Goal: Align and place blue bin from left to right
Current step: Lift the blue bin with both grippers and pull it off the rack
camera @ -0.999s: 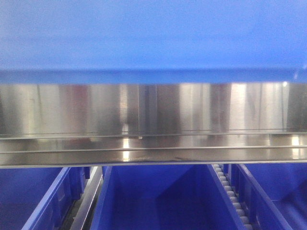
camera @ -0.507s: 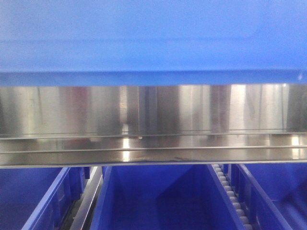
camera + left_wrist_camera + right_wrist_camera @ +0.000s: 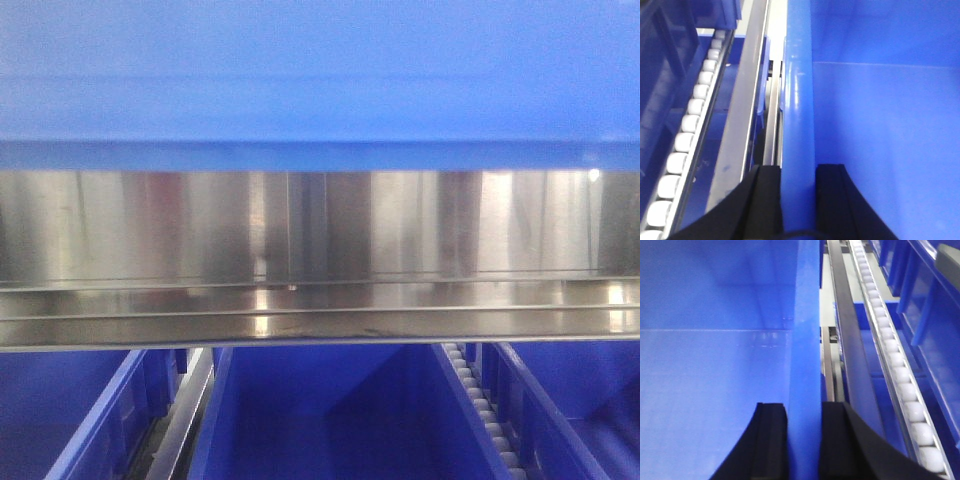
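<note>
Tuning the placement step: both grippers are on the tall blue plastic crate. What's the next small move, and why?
Probably raise the tall medium-blue plastic crate a little, evenly. The left gripper and right gripper each clamp a side wall, its bottom edge looks level above the stainless steel beam, and white roller tracks run beside it.

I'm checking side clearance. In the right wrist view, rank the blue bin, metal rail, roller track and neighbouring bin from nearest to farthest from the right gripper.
1. blue bin: its wall sits between the fingers of the right gripper.
2. metal rail: just right of that wall.
3. roller track: right of the rail.
4. neighbouring bin: at the far right edge.
</note>
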You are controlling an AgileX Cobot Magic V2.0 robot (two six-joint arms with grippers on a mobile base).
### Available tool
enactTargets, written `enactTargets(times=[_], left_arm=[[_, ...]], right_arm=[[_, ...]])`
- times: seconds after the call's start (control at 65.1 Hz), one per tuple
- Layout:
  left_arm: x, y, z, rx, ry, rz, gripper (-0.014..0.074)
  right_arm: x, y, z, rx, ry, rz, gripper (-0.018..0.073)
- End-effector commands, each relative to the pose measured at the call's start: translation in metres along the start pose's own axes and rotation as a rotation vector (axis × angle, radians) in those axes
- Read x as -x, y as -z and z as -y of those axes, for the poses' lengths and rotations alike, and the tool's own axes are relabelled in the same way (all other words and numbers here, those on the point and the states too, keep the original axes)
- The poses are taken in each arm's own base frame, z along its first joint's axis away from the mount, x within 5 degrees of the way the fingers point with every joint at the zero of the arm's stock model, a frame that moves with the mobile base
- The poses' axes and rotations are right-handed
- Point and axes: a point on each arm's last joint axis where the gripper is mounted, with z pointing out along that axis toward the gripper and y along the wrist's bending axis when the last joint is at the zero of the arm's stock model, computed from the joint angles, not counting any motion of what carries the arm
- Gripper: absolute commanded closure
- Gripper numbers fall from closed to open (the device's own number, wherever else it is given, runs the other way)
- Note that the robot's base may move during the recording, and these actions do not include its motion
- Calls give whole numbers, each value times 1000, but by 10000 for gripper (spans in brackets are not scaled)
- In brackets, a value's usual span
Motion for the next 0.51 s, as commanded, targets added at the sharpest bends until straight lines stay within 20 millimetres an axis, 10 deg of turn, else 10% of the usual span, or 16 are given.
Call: enactTargets(times=[0.0,0.492], left_arm=[[8,6,6,-75,0,88,707],[8,6,6,-75,0,88,707]], right_arm=[[10,4,-9,93,16,105,638],[12,5,-11,118,16,127,638]])
